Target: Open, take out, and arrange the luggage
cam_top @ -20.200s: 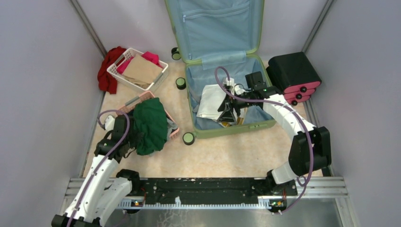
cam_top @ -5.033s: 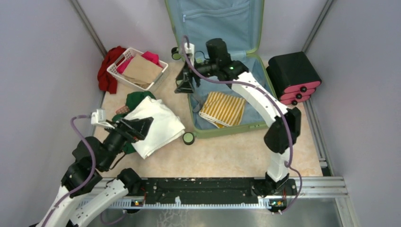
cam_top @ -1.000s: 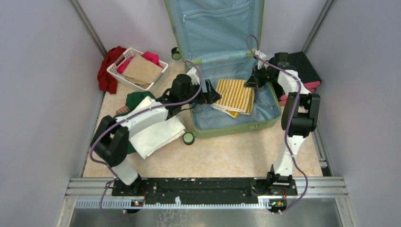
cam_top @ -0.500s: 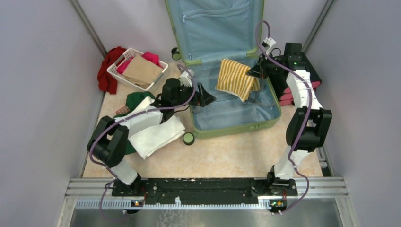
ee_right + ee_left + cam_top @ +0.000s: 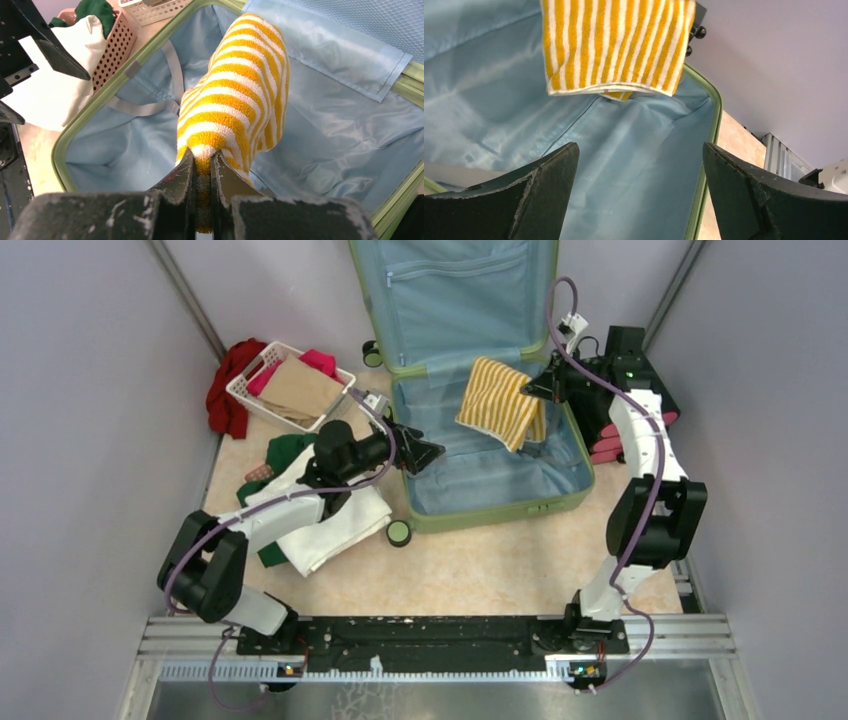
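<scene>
Luggage open, shell looks emptied. Right hand clenched on striped towel, hanging above lining. Left hand released, empty. Remaining: place towel.

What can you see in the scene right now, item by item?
suitcase: one, sage green with blue lining, open, centre back
striped towel: one, yellow and white, held over suitcase
white basket: one, rear left, holding tan cloth and pink cloth
red garment: one, left of white basket
pink basket: one, left, under green garment and white cloth
stacked cases: one stack, black and pink, right of suitcase
left hand: open, at suitcase's left edge
right hand: shut on striped towel
</scene>
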`<act>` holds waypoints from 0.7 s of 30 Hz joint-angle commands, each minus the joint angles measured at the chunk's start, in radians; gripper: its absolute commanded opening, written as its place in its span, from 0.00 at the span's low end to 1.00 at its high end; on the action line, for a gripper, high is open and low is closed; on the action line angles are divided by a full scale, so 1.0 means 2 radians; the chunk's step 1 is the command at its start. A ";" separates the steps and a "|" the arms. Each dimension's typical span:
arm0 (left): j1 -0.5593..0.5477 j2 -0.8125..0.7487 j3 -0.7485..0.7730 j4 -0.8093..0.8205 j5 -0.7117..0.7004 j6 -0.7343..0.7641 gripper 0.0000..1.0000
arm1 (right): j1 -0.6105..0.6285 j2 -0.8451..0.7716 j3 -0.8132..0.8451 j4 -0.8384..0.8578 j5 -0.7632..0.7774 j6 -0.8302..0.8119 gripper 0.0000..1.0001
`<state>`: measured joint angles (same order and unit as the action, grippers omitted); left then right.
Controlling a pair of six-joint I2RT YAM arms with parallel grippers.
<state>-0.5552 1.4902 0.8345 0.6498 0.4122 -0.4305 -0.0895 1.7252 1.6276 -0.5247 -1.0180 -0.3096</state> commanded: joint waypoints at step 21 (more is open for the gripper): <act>0.056 0.243 0.167 0.250 0.246 0.000 0.99 | -0.003 -0.106 0.031 -0.141 -0.113 -0.163 0.00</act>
<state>-0.4686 1.8996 1.0855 0.9272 0.7578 -0.3111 -0.0898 1.5871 1.6329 -0.7628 -1.1477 -0.5522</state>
